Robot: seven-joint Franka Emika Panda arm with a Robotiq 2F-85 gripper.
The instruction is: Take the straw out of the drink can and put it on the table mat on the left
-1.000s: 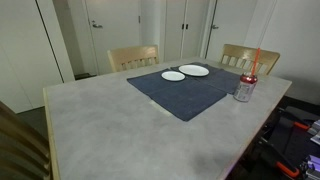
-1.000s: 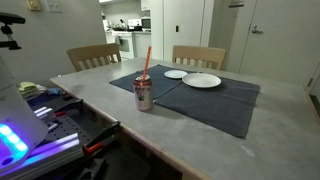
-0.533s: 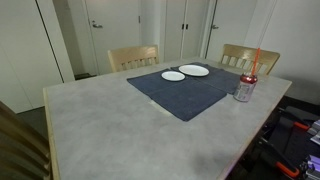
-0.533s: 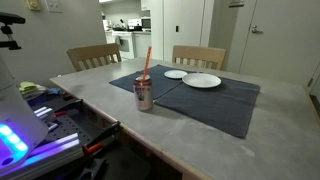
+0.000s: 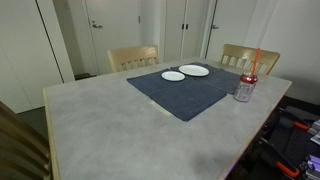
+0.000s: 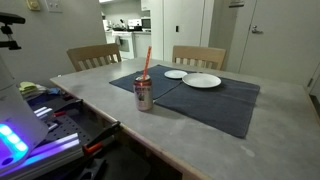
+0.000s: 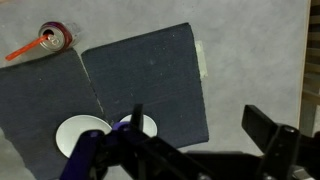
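Gripper [image 7: 195,115] hangs high over the table [image 5: 95,120], jaws spread, nothing held; the arm shows in part at the left edge of exterior view 2.

Below it, two white plates [image 7: 82,135] sit toward one long edge of the dark blue mat [image 7: 140,85].

Can [image 7: 56,37] stands upright by a corner of the mat, close to the table's edge [image 6: 144,96]; on the cloth or just off it, cannot tell.

Straw [image 7: 22,49] is in the can, leaning out over its rim [image 5: 255,62].

Progress: nothing done. Approach, grasp, lift-out and placing on the mat all remain.
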